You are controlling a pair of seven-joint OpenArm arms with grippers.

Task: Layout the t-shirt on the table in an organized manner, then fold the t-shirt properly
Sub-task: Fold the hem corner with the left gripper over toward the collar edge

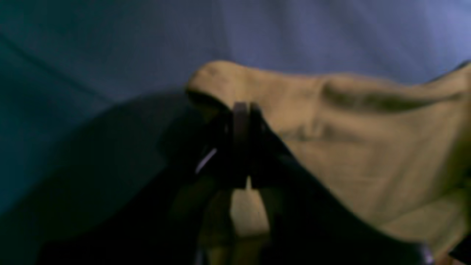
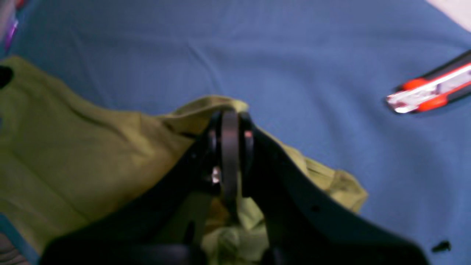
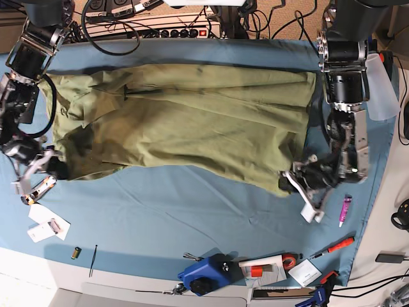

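Blue cloth is covering the tabletop (image 3: 192,192) where my t-shirt (image 3: 185,121) is lying spread sideways. My left tool (image 1: 241,110) is pinching its near corner; my right tool (image 2: 230,117) is clamping the opposite corner. Soft and limp, it is sagging, so I judge corners the best holds.

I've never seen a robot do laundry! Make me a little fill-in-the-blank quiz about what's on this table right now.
1. The t-shirt spread on the table is olive-____.
2. The left gripper is ____ on a corner of the t-shirt.
3. The cloth covering the table is light ____.
4. The right gripper grips the t-shirt's ____.

Missing words: green; shut; blue; edge
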